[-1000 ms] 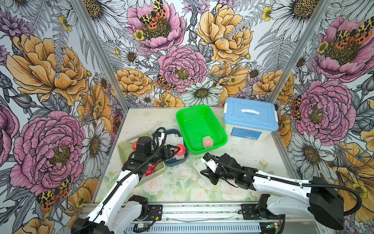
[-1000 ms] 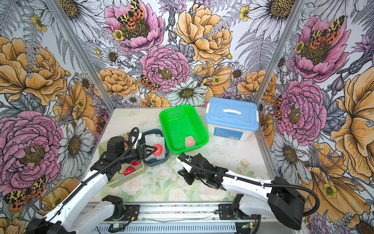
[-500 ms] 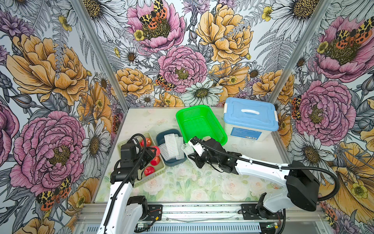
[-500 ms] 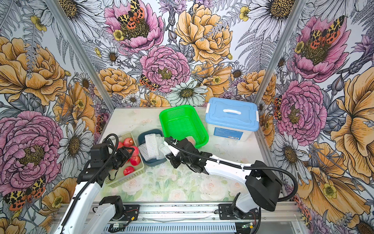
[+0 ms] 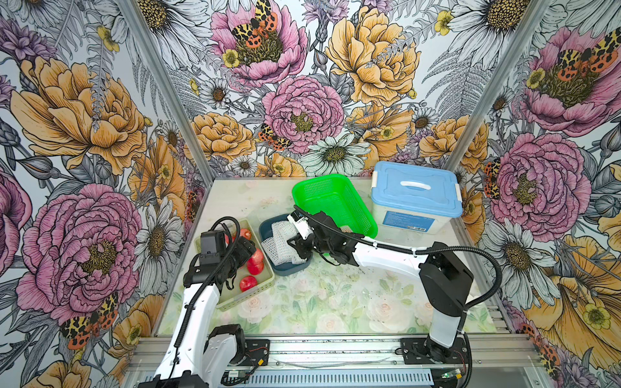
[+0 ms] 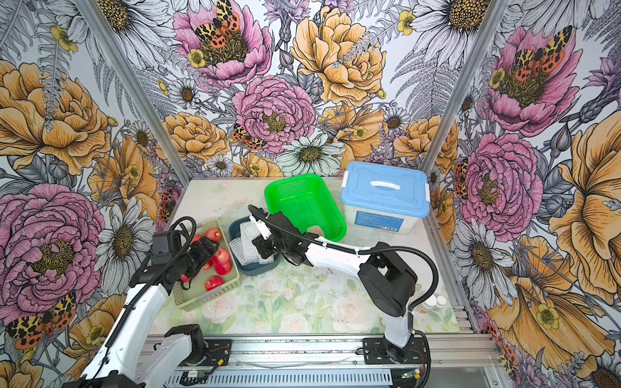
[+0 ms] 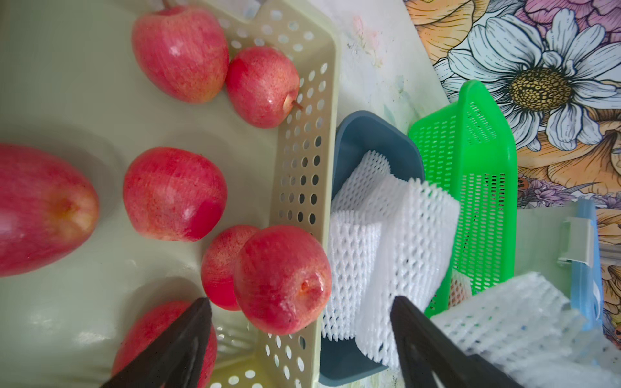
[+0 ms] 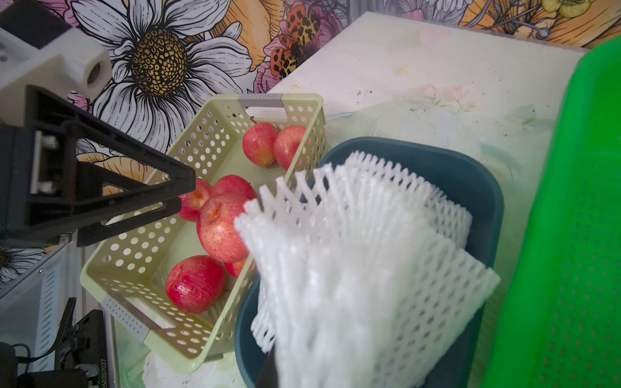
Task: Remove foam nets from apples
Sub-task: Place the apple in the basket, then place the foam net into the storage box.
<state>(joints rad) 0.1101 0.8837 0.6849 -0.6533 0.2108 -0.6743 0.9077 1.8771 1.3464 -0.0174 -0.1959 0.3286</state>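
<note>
Spread wide, the left claw (image 7: 299,302) is held above the cream basket (image 7: 304,168) near the left edge of the surface (image 5: 319,302). Its dark, tapering fingers (image 7: 188,342) touch nothing. Just beyond them a bare apple (image 7: 282,278) is seen, glossy, red-pink and finely speckled. Six more bare apples are counted in the left wrist view, whereas in both top views several are hidden by the arm. The basket is of rigid plastic, rectangular, with walls pierced by round holes.

Pressed together, the right claw (image 5: 297,242) is pinching one foam net (image 8: 363,285), a flattened white sleeve of soft foam with diamond-shaped holes. It is held up over the blue-grey tub (image 8: 470,188). Only a dark sliver of one finger is shown at the net's base in the right wrist view; the grip itself is hidden. The tub is smooth, round-cornered and set just beside the cream basket, toward the middle of the surface. More empty nets (image 7: 356,262) are piled in it.

Farther back, the green basket (image 5: 364,215), of fine rigid mesh, is set toward the far edge. One netted apple (image 6: 314,230), pale pink through its sleeve, is glimpsed in it behind the right arm. It is not shown in the right wrist view. At the far right corner a translucent box with a blue lid (image 5: 416,191) is placed.
</note>
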